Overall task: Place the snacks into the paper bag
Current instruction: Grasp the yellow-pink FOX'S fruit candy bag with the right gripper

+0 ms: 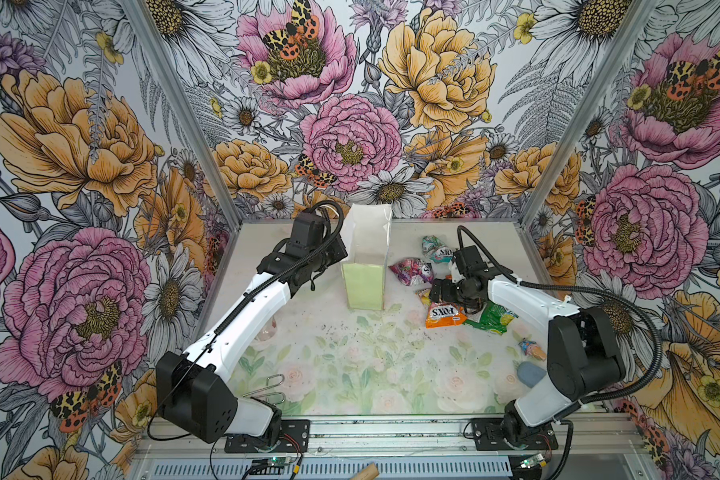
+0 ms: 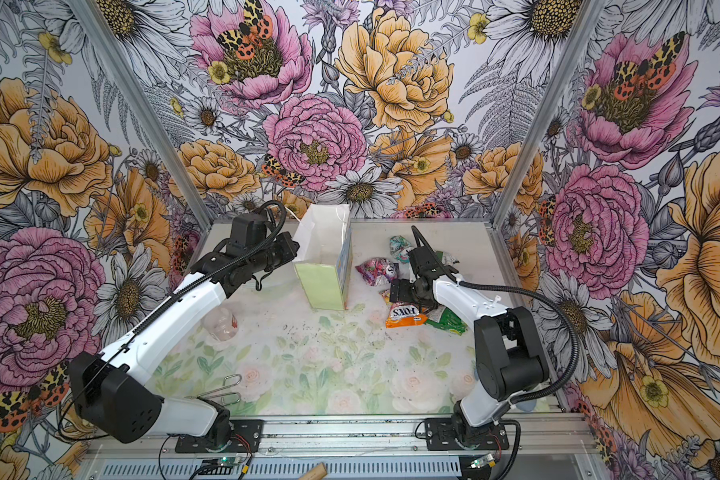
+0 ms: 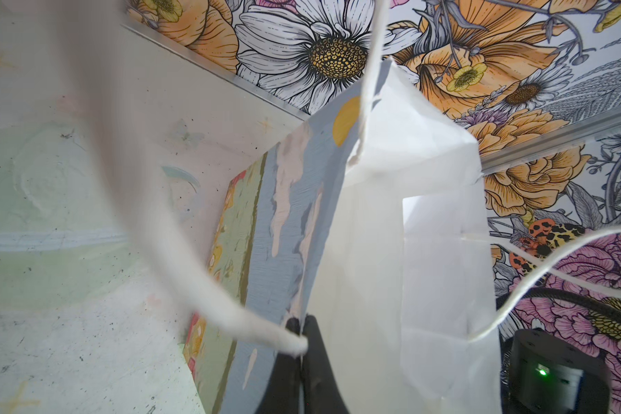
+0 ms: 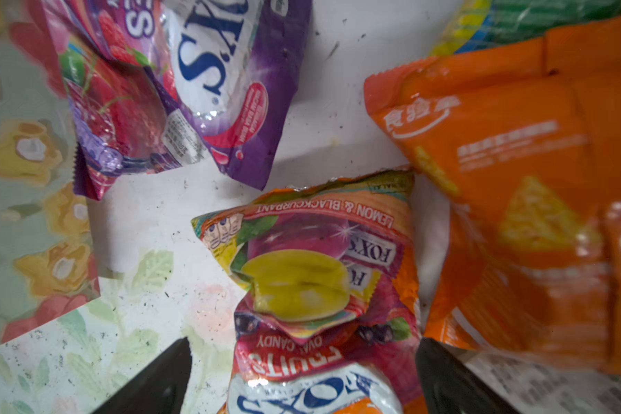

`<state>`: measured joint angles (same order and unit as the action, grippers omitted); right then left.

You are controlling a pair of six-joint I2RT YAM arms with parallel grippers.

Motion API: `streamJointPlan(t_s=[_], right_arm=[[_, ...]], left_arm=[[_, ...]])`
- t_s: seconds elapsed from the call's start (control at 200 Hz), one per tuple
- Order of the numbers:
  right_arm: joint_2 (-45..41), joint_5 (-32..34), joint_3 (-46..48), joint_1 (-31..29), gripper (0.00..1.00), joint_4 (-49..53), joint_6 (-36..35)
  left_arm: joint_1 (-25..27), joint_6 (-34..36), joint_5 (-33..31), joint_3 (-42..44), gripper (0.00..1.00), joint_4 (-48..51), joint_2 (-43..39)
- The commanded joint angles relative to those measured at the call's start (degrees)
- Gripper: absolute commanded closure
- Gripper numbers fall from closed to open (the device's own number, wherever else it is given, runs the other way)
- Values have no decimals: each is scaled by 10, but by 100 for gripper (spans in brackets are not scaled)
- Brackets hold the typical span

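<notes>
My left jaws are clamped on the rim of the bag (image 1: pixel 364 286), right where a cord handle (image 3: pixel 180 251) joins it. The left wrist view shows both black tips pressed together over the paper. The bag stands upright at the back middle of the counter (image 1: pixel 350 353), mouth open, white inside, pale green side toward me.

My right jaws are spread wide and low over the snacks, which lie on the counter to the right of the bag. In the right wrist view one tip sits on each side of a crumpled fruit packet (image 4: pixel 312 279), not closed on it. I cannot tell whether either tip touches it. A purple packet (image 4: pixel 194 89) lies just beyond it, and an orange packet (image 4: pixel 517 161) lies close beside it.

In a top view I also see a teal packet (image 1: pixel 433 247) farther back, a green packet (image 1: pixel 493 318) partly under my right arm, and a tiny candy (image 1: pixel 533 348) lying apart, nearer me.
</notes>
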<state>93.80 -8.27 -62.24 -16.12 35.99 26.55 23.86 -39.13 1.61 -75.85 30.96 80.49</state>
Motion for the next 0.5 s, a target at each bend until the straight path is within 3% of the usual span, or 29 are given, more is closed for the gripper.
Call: streamJointPlan(t_s=[0.0, 0.4, 0.495], right_arm=[[26, 4, -23, -8, 0, 0, 3], [87, 61, -32, -34, 1, 0, 3], [93, 63, -31, -35, 8, -1, 2]], left_arm=[[5, -7, -18, -10, 100, -20, -3], [21, -17, -45, 2, 100, -19, -2], [23, -19, -49, 5, 100, -19, -2]])
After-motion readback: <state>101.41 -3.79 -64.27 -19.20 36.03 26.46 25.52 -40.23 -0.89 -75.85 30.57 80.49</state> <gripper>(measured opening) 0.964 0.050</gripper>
